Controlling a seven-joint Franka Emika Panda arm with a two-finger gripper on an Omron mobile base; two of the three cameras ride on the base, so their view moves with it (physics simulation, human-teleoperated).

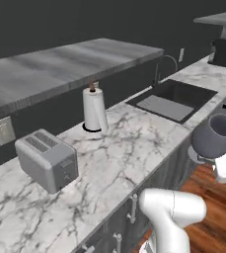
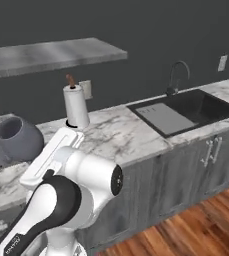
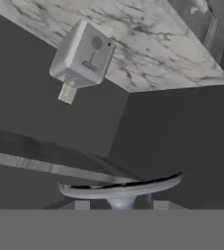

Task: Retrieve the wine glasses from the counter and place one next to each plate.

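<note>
Wine glass [image 1: 214,134] tipped on its side, jaws clamped on its stem, lifted off the marble table [image 1: 129,143], well right of the toaster [image 1: 47,159], paper towel roll [image 1: 94,109] between

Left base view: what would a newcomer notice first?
A smoky wine glass held in the hand, lifted off the counter edge at right, over the wood floor. On the marble counter stand a toaster at left and a paper towel roll behind, with the sink beyond.

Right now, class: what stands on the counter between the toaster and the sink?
In the left base view, the paper towel roll stands between the toaster and sink; otherwise bare marble counter.
</note>
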